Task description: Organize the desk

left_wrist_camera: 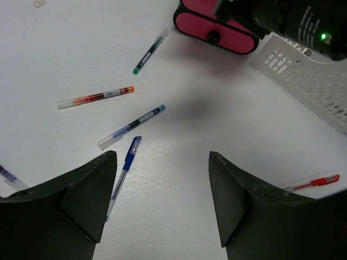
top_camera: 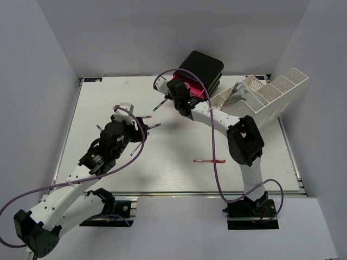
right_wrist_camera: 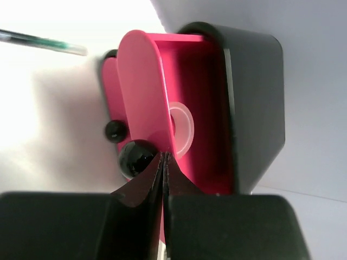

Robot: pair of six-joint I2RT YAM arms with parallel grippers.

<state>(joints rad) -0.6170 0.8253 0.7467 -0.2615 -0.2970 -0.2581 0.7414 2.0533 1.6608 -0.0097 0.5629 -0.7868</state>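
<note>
While overhead spans desk (top_camera: 162, 168), wrist shows ring (right_wrist_camera: 181, 127)

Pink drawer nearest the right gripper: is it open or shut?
Open. The right wrist view shows the pink drawer pulled out of its black case, with a white ring lying inside.

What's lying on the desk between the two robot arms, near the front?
A red pen lies on the white desk there; the top view shows it.

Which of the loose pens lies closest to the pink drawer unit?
The green pen, just off the drawer unit; the rest lie farther out on the desk.
</note>
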